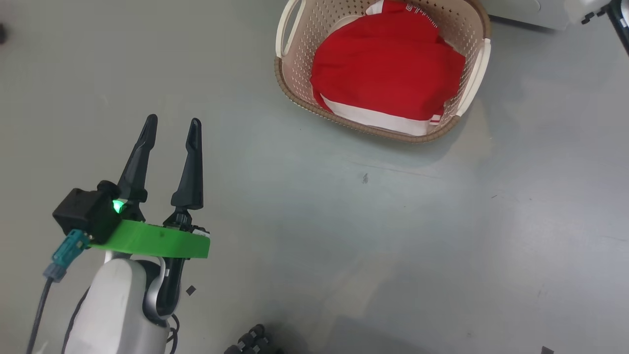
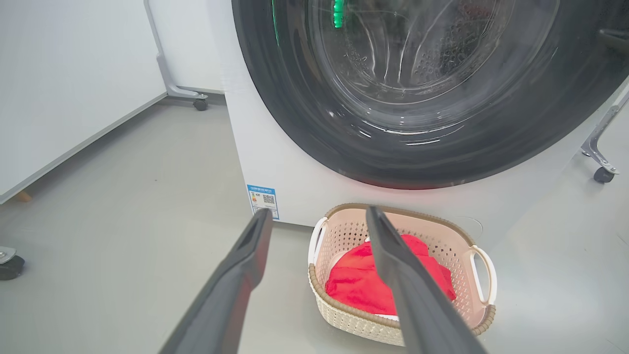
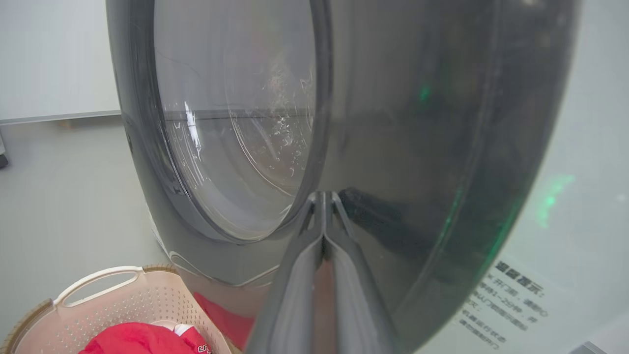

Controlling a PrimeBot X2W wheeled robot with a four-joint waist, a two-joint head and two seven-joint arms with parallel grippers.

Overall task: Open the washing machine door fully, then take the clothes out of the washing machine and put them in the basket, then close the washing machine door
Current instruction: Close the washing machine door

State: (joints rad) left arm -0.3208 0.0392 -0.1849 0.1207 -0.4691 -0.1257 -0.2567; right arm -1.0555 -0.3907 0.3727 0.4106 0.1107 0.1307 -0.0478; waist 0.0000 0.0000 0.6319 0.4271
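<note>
The cream basket [image 1: 295,93] stands on the grey floor with the red and white clothes [image 1: 388,69] heaped inside. My left gripper [image 1: 173,122] hangs open and empty over the floor, well left of the basket. Past its own gripper [image 2: 317,212], the left wrist view shows the basket [image 2: 344,210], the clothes [image 2: 354,282] and the white washing machine [image 2: 275,162], whose black-rimmed door [image 2: 295,113] lies against its front. My right gripper [image 3: 323,196] is shut, its tips touching the door's glossy rim [image 3: 393,123]. The basket [image 3: 98,280] with the clothes [image 3: 142,339] sits below.
A white panel [image 2: 73,73] on a wheeled frame [image 2: 200,104] stands left of the machine, and another caster [image 2: 603,174] sits at its right. A printed label [image 3: 511,300] is on the machine's front. Open grey floor surrounds the basket.
</note>
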